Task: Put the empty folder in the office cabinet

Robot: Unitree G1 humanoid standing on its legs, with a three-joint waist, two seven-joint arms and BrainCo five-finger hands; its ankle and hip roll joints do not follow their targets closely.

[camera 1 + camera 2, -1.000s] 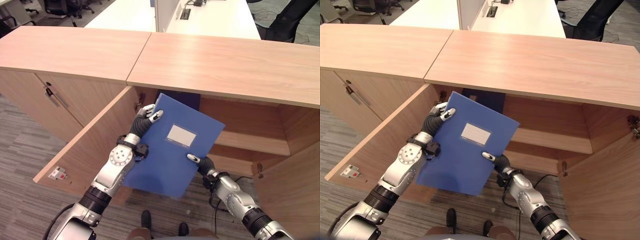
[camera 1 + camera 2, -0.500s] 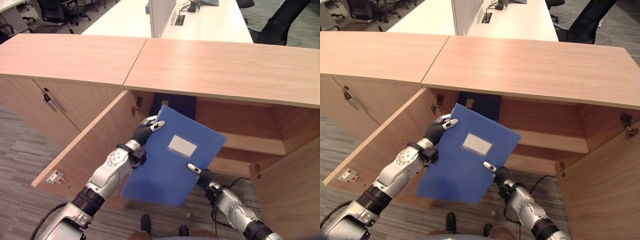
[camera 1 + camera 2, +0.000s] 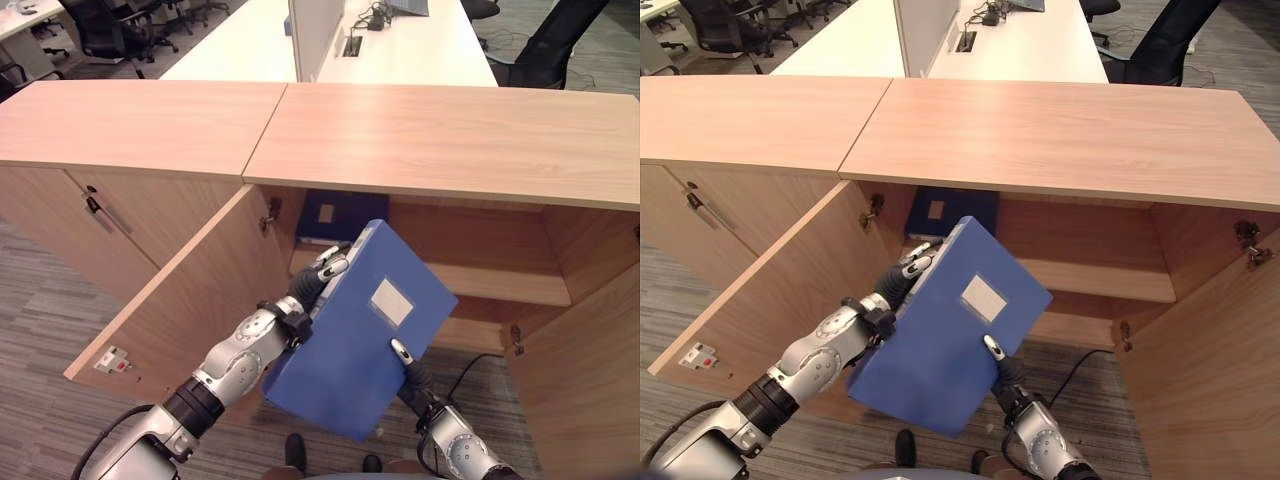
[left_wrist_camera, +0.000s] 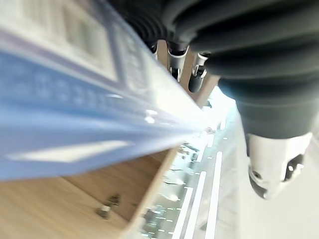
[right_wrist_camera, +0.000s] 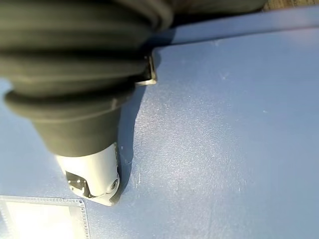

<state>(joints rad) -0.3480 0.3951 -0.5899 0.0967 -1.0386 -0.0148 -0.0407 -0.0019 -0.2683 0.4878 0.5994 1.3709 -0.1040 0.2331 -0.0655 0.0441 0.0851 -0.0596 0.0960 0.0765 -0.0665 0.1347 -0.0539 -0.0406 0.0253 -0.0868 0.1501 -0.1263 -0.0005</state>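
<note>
The right robot hand holds the blue folder (image 3: 358, 335) while the left lets go in the left eye view: the left robot hand (image 3: 312, 290) has its fingers opening beside the folder's left edge, and the right robot hand (image 3: 405, 362) pinches its near right edge with the thumb on the cover. The folder hangs tilted in the air before the open office cabinet (image 3: 480, 250), near the cabinet shelf (image 3: 500, 285), beside the open left door (image 3: 190, 290). A dark blue binder (image 3: 335, 215) lies flat at the far left inside the cabinet.

Seen from the right eye view, the folder's white label (image 3: 984, 298) faces up, and a white tabletop (image 3: 970, 45) lies beyond the cabinet.

Seen from the left wrist view, fingers (image 4: 175, 59) reach past the folder's edge.

Seen from the right wrist view, the thumb (image 5: 94, 172) presses on the blue cover beside the label
</note>
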